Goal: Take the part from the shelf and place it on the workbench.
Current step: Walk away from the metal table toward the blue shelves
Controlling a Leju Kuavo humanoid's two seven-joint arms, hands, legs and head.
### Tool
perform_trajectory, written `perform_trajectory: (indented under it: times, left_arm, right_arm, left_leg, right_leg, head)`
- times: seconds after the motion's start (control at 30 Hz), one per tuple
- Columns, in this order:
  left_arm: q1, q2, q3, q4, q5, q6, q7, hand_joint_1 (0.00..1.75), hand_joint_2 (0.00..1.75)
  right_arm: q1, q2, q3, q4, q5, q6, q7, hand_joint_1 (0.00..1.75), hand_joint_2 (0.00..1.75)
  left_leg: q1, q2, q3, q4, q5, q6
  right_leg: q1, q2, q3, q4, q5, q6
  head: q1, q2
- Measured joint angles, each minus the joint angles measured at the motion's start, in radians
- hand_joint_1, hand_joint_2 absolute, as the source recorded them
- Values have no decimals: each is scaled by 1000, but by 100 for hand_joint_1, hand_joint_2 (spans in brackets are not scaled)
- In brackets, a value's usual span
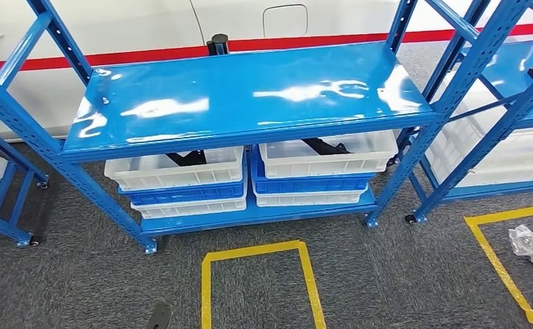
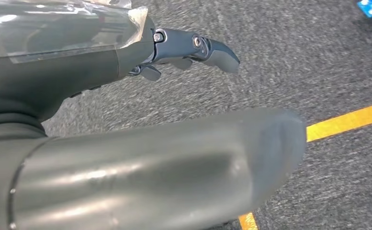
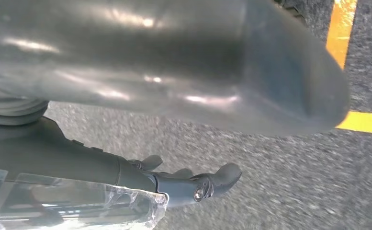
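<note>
A blue shelf rack (image 1: pixel 250 96) stands in front of me in the head view, its glossy top board bare. On its lower board sit two stacks of white and blue bins. A black part (image 1: pixel 186 157) lies in the left top bin (image 1: pixel 174 171), and another black part (image 1: pixel 325 145) lies in the right top bin (image 1: pixel 328 161). My left hand (image 2: pixel 150 167) hangs over grey carpet with its thumb and dark fingers (image 2: pixel 193 45) apart and nothing in it. My right hand (image 3: pixel 174 62) also hangs over the carpet, its fingers (image 3: pixel 203 184) spread and holding nothing.
A second blue rack (image 1: pixel 510 103) with white bins stands at the right. Yellow tape (image 1: pixel 256 250) marks a box on the carpet before the shelf, and a second taped box (image 1: pixel 496 260) at the right holds a clear plastic item (image 1: pixel 526 241). A white car with a red barrier belt in front of it is behind.
</note>
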Motion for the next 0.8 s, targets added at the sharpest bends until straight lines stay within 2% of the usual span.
perform_trajectory:
  times: [0.07,0.1,0.13,0.17,0.2,0.23,0.3,0.37,0.43,0.47,0.53,0.57,0.63,0.67,0.7,0.73,0.8]
  left_arm:
    - [-1,0,0,0,0,1,-1,0,0]
    - [-2,-1,0,0,0,1,-2,0,0]
    - [-2,-1,0,0,0,1,-3,0,0]
    - [-1,-2,0,0,0,1,-3,0,0]
    - [1,-2,0,0,0,1,-3,0,0]
    - [2,-2,0,0,0,1,-4,0,0]
    - [2,0,1,0,0,3,-6,0,0]
    - [2,1,2,0,1,5,-9,0,0]
    - [3,2,2,0,2,6,-11,0,0]
    - [4,2,2,0,2,6,-11,0,0]
    - [3,2,2,0,1,6,-13,0,0]
    - [2,2,2,0,1,5,-13,0,0]
    - [1,0,2,0,-1,3,-13,0,0]
    - [1,-1,2,0,-1,2,-13,0,0]
    - [2,-2,2,0,-2,2,-13,0,0]
    - [2,-2,2,0,-2,2,-13,0,0]
    - [2,-2,2,0,-3,2,-13,0,0]
  right_arm:
    - [0,-1,0,0,0,-1,0,0,0]
    - [1,-1,0,0,0,-1,-1,0,0]
    - [2,-1,0,0,0,-2,-1,0,0]
    - [3,-1,0,0,0,-3,-1,0,0]
    - [3,-2,0,0,0,-4,-1,0,0]
    - [2,-2,0,0,-2,-6,-3,0,0]
    - [-2,-1,0,0,-9,-16,-12,0,0]
    - [-6,0,0,-1,-16,-27,-23,0,0]
    - [-8,2,0,-2,-18,-32,-29,0,0]
    - [-8,2,0,-2,-18,-33,-30,0,0]
    - [-8,2,0,-3,-20,-33,-34,0,0]
    - [-7,1,-1,-4,-22,-34,-36,0,0]
    - [-4,0,-2,-4,-28,-33,-39,0,0]
    - [-1,-1,-3,-3,-30,-33,-39,0,0]
    - [2,-2,-4,-3,-32,-33,-40,0,0]
    - [4,-3,-6,-3,-32,-33,-40,0,0]
    - [4,-5,-9,-3,-32,-33,-40,0,0]
  left_leg:
    - [-1,67,-43,89,-50,-7]
    - [1,88,-76,156,-82,-10]
    - [3,95,-108,221,-107,-13]
    - [5,98,-129,260,-116,-14]
    - [6,100,-132,267,-109,-14]
    - [6,101,-116,236,-86,-13]
    - [5,112,-41,101,-29,-5]
    - [-1,122,11,7,-6,5]
    - [-9,121,16,-6,-10,13]
    - [-8,118,20,-12,-7,19]
    - [-3,113,31,-28,0,31]
    - [0,110,35,-34,3,36]
    - [-1,102,35,-35,4,41]
    - [-1,97,34,-35,4,41]
    - [-1,91,34,-34,4,41]
    - [0,87,35,-33,3,40]
    - [2,79,36,-28,0,33]
  right_leg:
    - [1,-26,2,-2,0,-14]
    - [4,-41,3,-2,-2,-20]
    - [7,-56,4,-2,-4,-23]
    - [9,-71,4,-2,-6,-24]
    - [10,-81,5,-2,-7,-25]
    - [11,-90,7,-2,-8,-26]
    - [12,-99,11,-2,-11,-24]
    - [17,-106,13,-2,-15,-16]
    - [20,-110,15,-5,-16,-6]
    - [19,-110,15,-5,-17,0]
    - [19,-90,4,24,-35,6]
    - [19,-73,-18,69,-56,5]
    - [18,-49,-85,199,-105,1]
    - [17,-45,-113,249,-118,3]
    - [16,-44,-125,266,-116,10]
    - [14,-43,-118,241,-97,19]
    - [6,-42,-64,109,-36,40]
  head:
    - [-6,0]
    - [-9,0]
    - [-9,0]
    - [-9,0]
    - [-10,0]
    - [-9,0]
    - [-9,0]
    - [-9,0]
    - [-8,0]
    - [-9,0]
    - [-7,0]
    - [-4,0]
    - [-2,0]
    - [-1,0]
    - [-1,0]
    - [0,0]
    - [1,0]
